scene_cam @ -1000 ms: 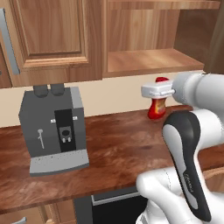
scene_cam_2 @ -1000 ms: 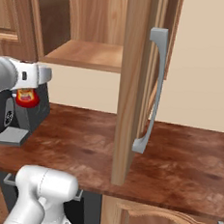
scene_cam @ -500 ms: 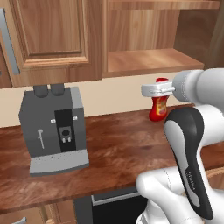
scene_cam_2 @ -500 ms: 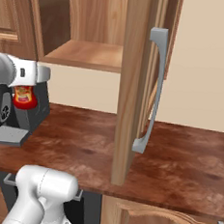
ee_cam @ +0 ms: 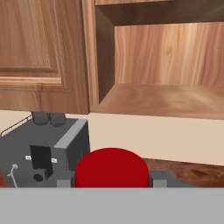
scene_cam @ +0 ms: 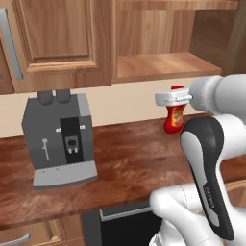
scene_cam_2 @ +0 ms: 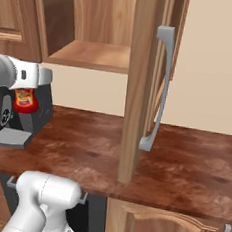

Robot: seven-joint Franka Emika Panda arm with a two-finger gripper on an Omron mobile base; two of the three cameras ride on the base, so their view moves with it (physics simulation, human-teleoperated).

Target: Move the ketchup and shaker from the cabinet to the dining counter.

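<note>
The tool (scene_cam: 174, 97) clenches the ketchup (scene_cam: 174, 116), a glossy red plastic bottle whose yellowish label is unreadable. A boxy grey coffee machine (scene_cam: 61, 137) stands at 9 o'clock on the wood-grain bench (scene_cam: 125, 163).

ketchup (scene_cam: 174, 116): above tabletop (scene_cam: 125, 163), at 3 o'clock from coffee machine (scene_cam: 60, 137) | cabinet (scene_cam: 158, 43): 12 o'clock above both | end effector (scene_cam: 174, 97): on ketchup's top

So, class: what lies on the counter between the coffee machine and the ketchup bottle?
Nothing: in the left base view, only bare brown counter top runs from the coffee machine to the ketchup bottle, which the gripper holds.
</note>
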